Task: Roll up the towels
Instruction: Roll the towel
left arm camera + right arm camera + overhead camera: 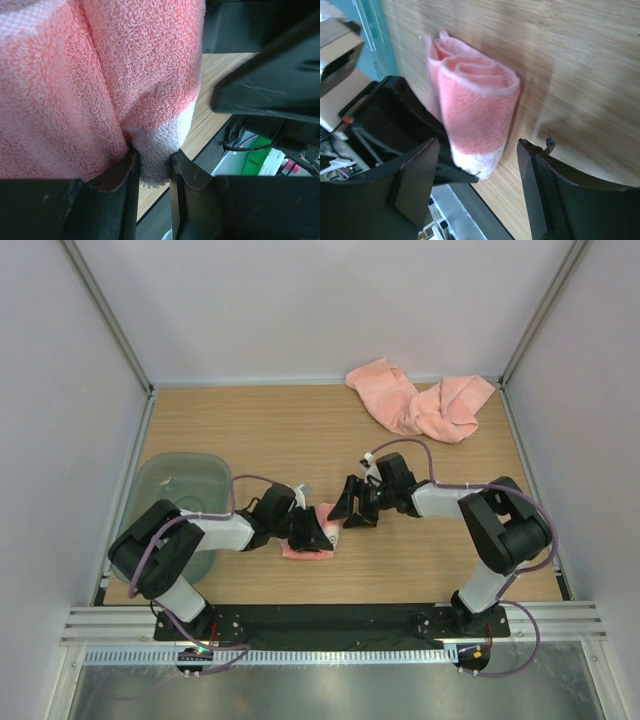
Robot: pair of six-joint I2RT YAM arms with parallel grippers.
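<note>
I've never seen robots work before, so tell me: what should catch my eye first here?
A salmon-pink rolled towel lies front and centre, its pale end pinched by the left gripper, while the right gripper stands open close by. More loose towels sit crumpled at the far right corner, and a grey-green tray waits at the left edge.
</note>
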